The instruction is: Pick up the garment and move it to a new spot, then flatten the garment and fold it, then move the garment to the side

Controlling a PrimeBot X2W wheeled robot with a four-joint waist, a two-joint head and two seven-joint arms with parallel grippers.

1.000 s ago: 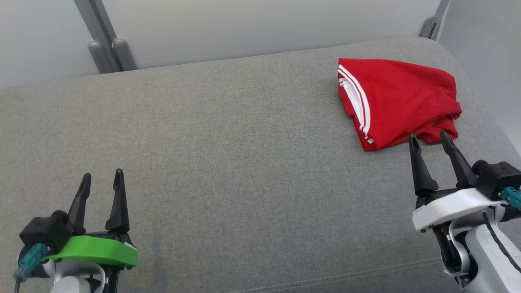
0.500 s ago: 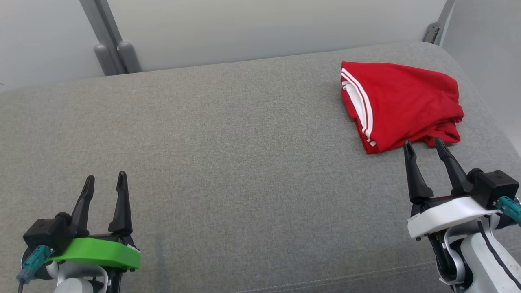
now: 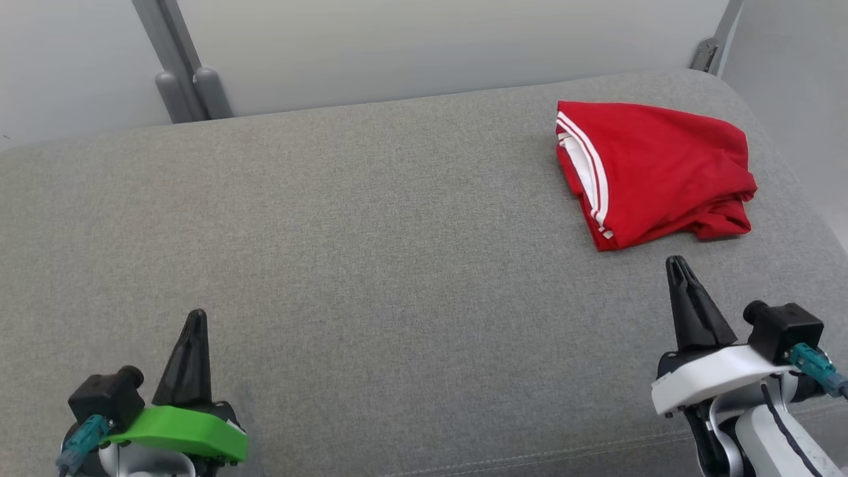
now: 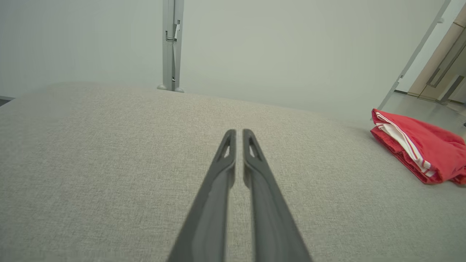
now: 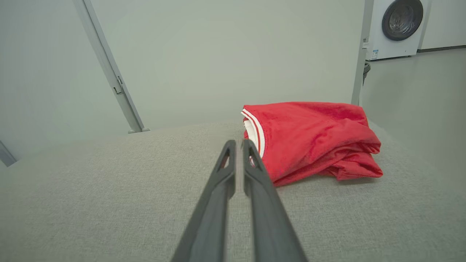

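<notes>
Washer [image 5: 398, 27] beyond garment [image 5: 313, 140], right wrist view

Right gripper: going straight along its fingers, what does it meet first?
Likely the pale panel behind the cushion; if angled down, the grey cushion first. Depth unclear.

The garment [image 3: 662, 165] is red with 2 white edge stripes; the cushion [image 3: 397, 265] is heathered grey; the left gripper [image 3: 196, 317] is dark and green, the right gripper [image 3: 676, 264] dark and white
</notes>
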